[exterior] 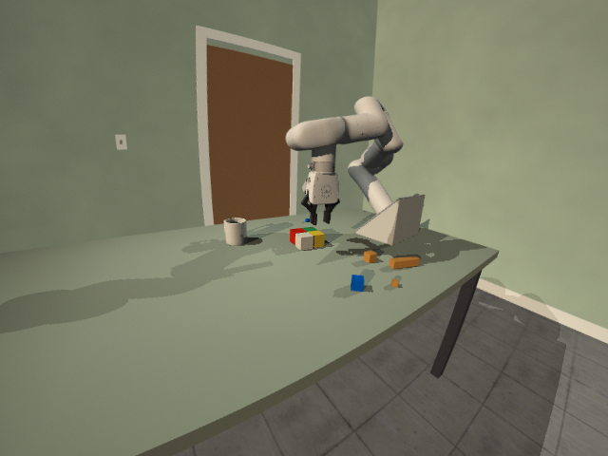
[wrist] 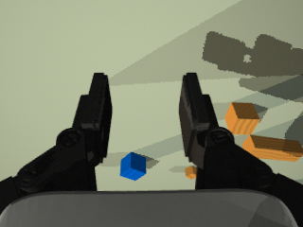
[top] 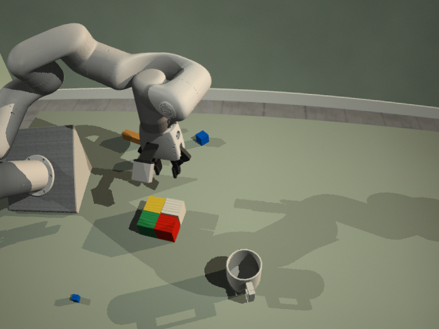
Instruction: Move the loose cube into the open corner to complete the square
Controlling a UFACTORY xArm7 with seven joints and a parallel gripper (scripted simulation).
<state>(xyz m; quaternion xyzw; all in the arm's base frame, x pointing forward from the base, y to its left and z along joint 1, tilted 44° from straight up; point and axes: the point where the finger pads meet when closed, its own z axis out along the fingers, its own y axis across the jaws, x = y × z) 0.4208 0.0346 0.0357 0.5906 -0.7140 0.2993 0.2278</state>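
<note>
My hand hangs above the desk half open, nothing between its fingers. Just beyond it, the white cube sits in the corner beside the yellow cube and red cube, with the green cube completing a square that looks tight. I judge the task done. The wrist view shows none of these cubes; the top view shows all four.
</note>
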